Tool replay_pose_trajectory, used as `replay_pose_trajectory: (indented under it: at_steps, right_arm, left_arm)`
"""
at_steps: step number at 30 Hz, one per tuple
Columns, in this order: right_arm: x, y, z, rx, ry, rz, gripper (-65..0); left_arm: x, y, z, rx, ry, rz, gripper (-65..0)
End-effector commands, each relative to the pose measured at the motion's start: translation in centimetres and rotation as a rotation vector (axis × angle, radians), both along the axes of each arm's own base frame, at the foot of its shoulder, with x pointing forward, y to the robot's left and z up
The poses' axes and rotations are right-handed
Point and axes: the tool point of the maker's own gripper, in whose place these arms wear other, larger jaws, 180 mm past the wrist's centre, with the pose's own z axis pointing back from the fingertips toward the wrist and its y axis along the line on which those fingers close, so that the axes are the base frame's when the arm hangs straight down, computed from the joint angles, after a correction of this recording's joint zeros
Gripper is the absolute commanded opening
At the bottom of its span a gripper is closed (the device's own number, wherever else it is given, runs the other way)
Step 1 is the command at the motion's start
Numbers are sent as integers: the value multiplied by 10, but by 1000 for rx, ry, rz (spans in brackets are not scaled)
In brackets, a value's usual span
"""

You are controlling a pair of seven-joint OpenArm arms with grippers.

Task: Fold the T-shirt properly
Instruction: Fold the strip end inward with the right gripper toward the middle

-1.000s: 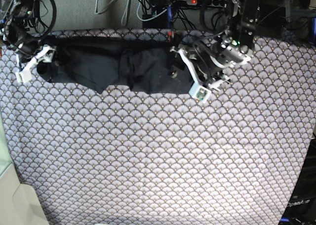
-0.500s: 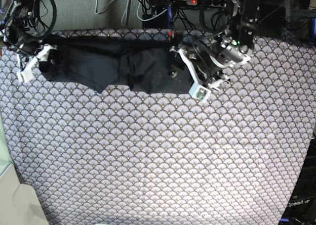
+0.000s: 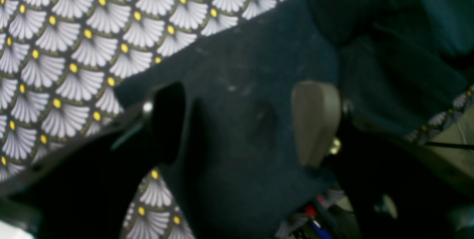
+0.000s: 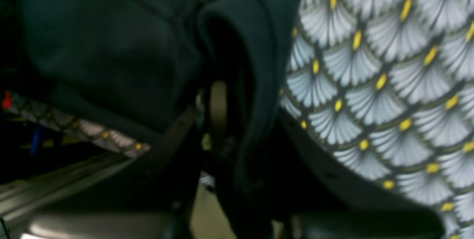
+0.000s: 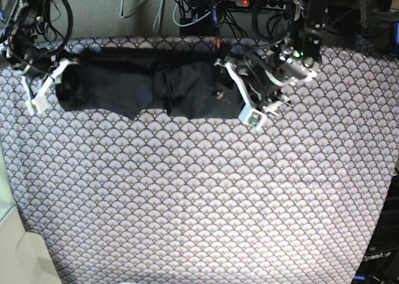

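Observation:
The dark T-shirt point(image 5: 143, 84) lies bunched in a long strip along the far edge of the table. My right gripper point(image 5: 48, 84) is at the strip's left end. In the right wrist view a rolled fold of the T-shirt point(image 4: 259, 83) is pinched in this gripper point(image 4: 251, 120), against the tan pad point(image 4: 218, 109). My left gripper point(image 5: 223, 87) hangs over the strip's right end. In the left wrist view it point(image 3: 240, 124) stands open, with flat T-shirt cloth point(image 3: 237, 165) lying between the dark finger point(image 3: 168, 120) and the tan pad point(image 3: 314, 120).
The scallop-patterned tablecloth point(image 5: 199, 196) covers the whole table. Cables and a power strip point(image 5: 252, 2) run behind the far edge, close to the T-shirt. A pale surface point(image 5: 19, 253) borders the table at the near left.
My right gripper has shut on the T-shirt's left end and shifted slightly right, bunching the cloth there. The left arm has not moved.

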Motion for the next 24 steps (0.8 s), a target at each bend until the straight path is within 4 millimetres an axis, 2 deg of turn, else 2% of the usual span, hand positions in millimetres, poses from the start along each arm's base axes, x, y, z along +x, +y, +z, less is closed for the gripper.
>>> replay_pose_trajectory:
  at_steps: [1,5,8,14,18,24]
  right_arm:
    - [10,0,16,-9,-53,15,-650]
    - [12,10,27,-33,-66,45,-650]
    - [11,24,32,-30,-74,68,-650]
    - [7,55,35,-19,-63,140,-650]
    - [7,86,31,31,-57,200,-650]
    - [5,129,29,102,-49,282,-650]
  left_arm:
    - [11,-3,17,-27,-59,1,-202]
    - [14,-6,34,-38,-106,-5,-202]
    - [16,-8,45,-44,-135,-8,-202]
    - [18,-7,51,-45,-152,-3,-202]
    - [26,16,53,-30,-167,61,-202]
    - [38,67,57,14,-186,197,-202]
